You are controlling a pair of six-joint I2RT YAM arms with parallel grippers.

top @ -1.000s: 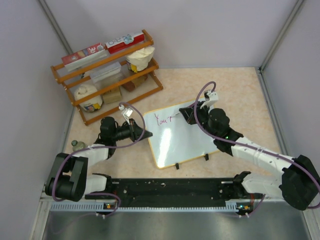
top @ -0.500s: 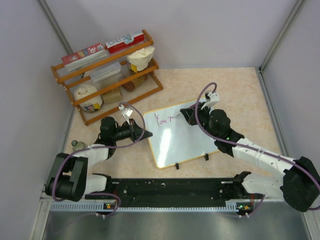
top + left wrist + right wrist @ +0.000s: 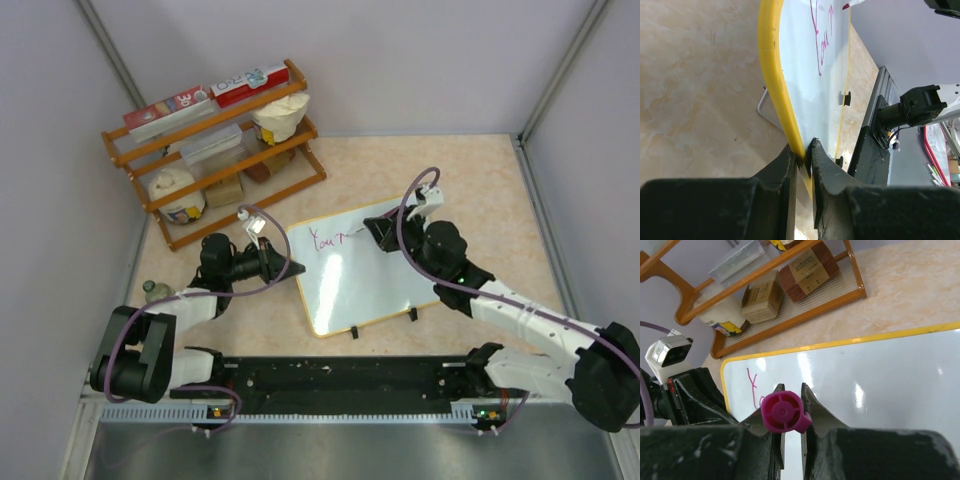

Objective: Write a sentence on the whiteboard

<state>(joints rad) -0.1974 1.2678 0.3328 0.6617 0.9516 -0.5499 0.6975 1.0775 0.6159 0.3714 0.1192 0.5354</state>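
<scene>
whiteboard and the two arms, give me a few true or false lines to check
1. The left fingers pinch the whiteboard by its yellow rim. True.
2. The right fingers are empty. False: they hold a magenta marker.
3. The writing on the board is blue. False: it is magenta and sits near the far left corner.
4. A wooden rack stands beyond the board, to the far left. True.

The marker (image 3: pixel 783 413) shows only its magenta butt end, tip hidden; the whiteboard (image 3: pixel 880 380) runs off the frame's right edge (overhead, its writing (image 3: pixel 325 239), perhaps "You", is barely legible).
</scene>
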